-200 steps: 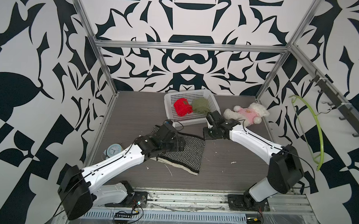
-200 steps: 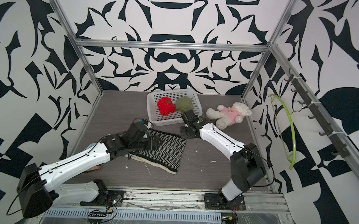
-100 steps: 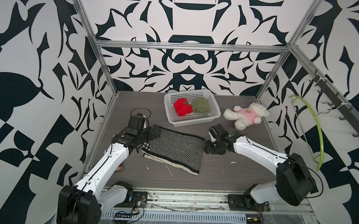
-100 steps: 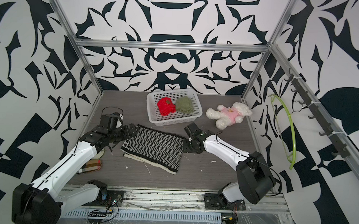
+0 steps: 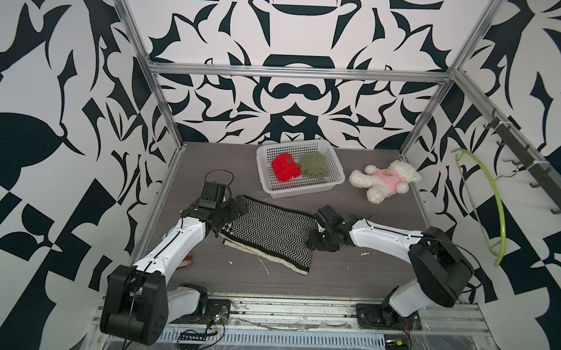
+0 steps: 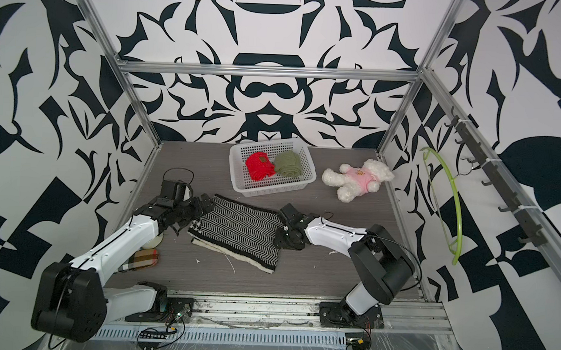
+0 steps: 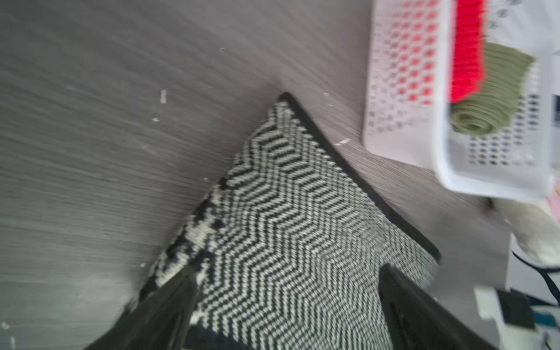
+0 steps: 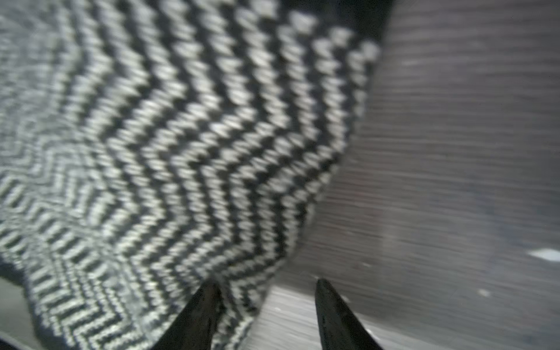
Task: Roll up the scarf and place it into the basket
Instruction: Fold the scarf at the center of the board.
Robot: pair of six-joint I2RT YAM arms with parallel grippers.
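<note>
Knitted zigzag scarf [image 5: 270,235] flat (folded rectangle); perforated plastic basket [image 5: 301,190] nearby.

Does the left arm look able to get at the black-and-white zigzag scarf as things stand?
Likely yes: the left gripper is open right over the scarf end, with nothing between them; the basket stands apart, farther back.

My left arm [image 5: 175,239] and right arm [image 5: 384,235] wear smooth white shells between bulky black joints; a thin black cable [image 5: 222,172] loops off the left wrist; my fingers [image 7: 163,312] are matte black wedges tapering to narrow tips; each base [image 5: 388,317] is black.
</note>
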